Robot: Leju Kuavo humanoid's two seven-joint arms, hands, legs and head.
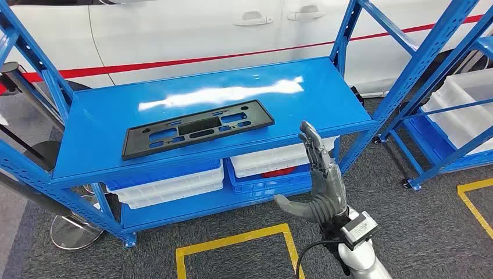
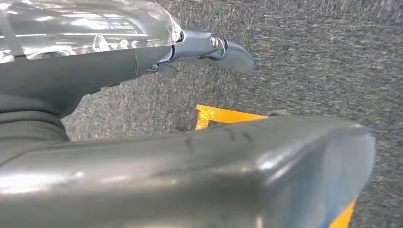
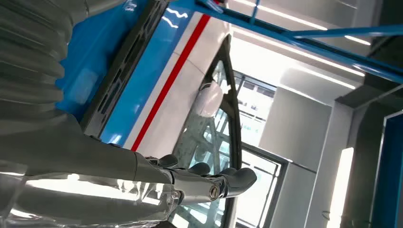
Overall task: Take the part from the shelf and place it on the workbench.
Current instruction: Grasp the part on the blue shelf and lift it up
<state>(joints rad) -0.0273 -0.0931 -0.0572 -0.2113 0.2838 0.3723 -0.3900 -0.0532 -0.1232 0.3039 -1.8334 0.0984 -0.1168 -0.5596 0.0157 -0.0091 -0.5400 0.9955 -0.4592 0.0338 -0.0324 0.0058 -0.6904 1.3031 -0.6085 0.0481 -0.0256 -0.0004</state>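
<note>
A black plastic part (image 1: 197, 128), long, flat and pierced with slots, is lying on the top level of a blue metal shelf (image 1: 104, 116) in the centre-left of the head view. Nothing is touching it. The task is judged to be at its very start: the part has not been lifted, and reaching, grasping, carrying and setting down on a workbench are all left to do. No workbench is appearing in these pictures.

The right hand (image 1: 320, 180) is rising from the lower right of the head view, fingers straight and spread, thumb out to the side, holding nothing. It is standing in front of the shelf's front edge, right of the part and apart from it. White bins (image 1: 174, 187) are sitting on the lower level, and a white car with a red stripe (image 1: 192, 35) is filling the top of the frame.

The right wrist view is adding a close, turned look along the hand (image 3: 204, 183): its fingers are hanging free, with the part (image 3: 126, 61) lying on the blue surface beyond it.

The left wrist view is looking at grey carpet and yellow floor tape (image 2: 223, 115). The left hand (image 2: 209, 47) is there in the upper part of the frame, one finger pointing out with nothing in it; whether the rest are spread or curled cannot be told.
</note>
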